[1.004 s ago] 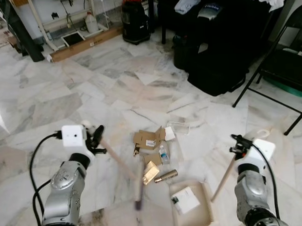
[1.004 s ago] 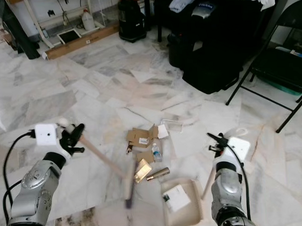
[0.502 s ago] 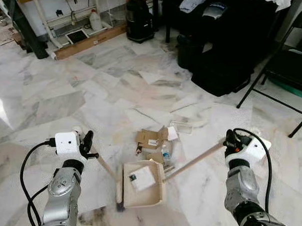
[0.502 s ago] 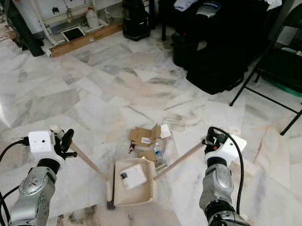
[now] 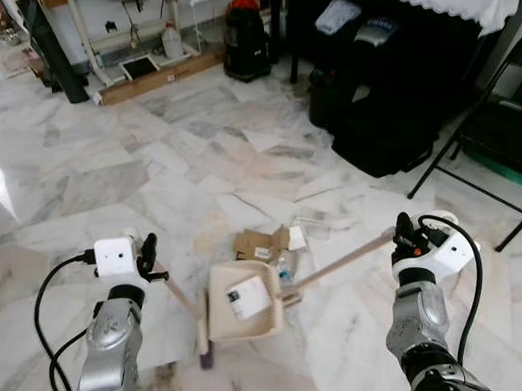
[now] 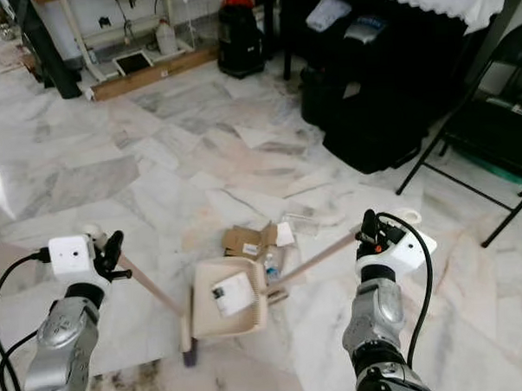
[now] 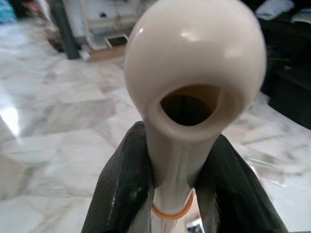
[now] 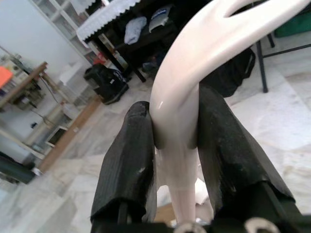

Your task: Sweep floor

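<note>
The dustpan [image 5: 242, 300] lies flat on the marble floor [image 5: 112, 167] with a paper scrap inside, its mouth away from the litter pile [image 5: 265, 245] of cardboard and a small bottle. The right pincer [image 5: 399, 230] is clamped on its long handle; the left pincer [image 5: 147, 253] is clamped on the broom [image 5: 200, 324] handle. The collecting step is under way; next, the broom must reach behind the pile and draw it into the pan

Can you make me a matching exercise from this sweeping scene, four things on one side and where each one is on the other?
Things:
1. broom
2. dustpan
3. white paper
4. folding chair

Places:
A. lying inside the dustpan
B. handle held by the left gripper
C. standing at the far right
D. handle held by the right gripper

Pairs: 1-B, 2-D, 3-A, 4-C
</note>
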`<state>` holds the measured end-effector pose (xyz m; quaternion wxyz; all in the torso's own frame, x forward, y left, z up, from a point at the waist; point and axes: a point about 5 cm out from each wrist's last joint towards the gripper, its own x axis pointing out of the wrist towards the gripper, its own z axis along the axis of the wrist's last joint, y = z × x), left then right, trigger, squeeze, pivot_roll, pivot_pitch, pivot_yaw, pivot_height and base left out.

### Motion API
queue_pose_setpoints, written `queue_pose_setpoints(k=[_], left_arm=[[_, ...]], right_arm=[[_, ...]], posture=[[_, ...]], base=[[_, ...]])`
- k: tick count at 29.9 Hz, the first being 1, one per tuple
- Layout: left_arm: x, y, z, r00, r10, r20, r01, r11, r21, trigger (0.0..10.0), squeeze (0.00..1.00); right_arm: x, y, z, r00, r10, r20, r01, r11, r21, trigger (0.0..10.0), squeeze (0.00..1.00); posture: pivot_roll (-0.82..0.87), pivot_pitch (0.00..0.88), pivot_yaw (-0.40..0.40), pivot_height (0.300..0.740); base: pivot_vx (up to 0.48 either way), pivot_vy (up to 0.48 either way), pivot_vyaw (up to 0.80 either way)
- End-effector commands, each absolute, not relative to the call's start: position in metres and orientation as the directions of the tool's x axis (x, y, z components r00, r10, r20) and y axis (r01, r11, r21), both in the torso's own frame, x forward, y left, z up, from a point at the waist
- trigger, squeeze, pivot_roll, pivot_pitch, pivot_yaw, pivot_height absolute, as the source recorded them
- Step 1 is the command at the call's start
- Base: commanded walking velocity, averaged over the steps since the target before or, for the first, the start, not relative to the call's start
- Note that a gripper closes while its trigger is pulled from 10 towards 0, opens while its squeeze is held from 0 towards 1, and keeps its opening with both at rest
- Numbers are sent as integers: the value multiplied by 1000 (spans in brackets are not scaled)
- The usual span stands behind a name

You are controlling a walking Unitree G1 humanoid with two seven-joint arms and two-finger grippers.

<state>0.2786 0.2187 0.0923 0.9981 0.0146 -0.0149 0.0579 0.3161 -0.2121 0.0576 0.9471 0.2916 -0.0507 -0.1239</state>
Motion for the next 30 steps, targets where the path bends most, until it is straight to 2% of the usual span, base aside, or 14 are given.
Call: queue_pose_setpoints(k=[1,6,11,15,18,24,30], left_arm=[[273,233,108,977,176,118,-186,979,82,10000,0],[269,239,116,951,255,174,-275,956,102,10000,0],[266,232,110,950,261,171,-285,949,135,10000,0],[270,223,111,953,241,182,-271,949,161,10000,0],[274,221,112,941,273,200,-304,942,143,10000,0],[287,213,115,949,233,211,-268,951,155,10000,0],[302,208,122,951,210,228,-250,954,165,10000,0]], right_arm=[[325,-208,70,964,-258,68,169,785,596,10000,0],[334,-200,78,972,-224,79,133,788,601,10000,0],[334,-198,79,973,-214,90,119,790,601,10000,0],[334,-205,83,966,-236,110,131,807,576,10000,0],[333,-212,85,964,-236,124,133,829,543,10000,0],[323,-234,89,942,-294,160,181,849,496,10000,0],[318,-241,95,940,-278,200,188,906,379,10000,0]], posture=[[208,0,-36,740],[234,0,-65,740],[216,0,-49,740],[190,0,-42,740],[158,0,-34,740],[83,0,23,740],[56,0,37,740]], base=[[0,0,0],[0,0,0],[0,0,0],[0,0,0],[0,0,0],[0,0,0],[0,0,0]])
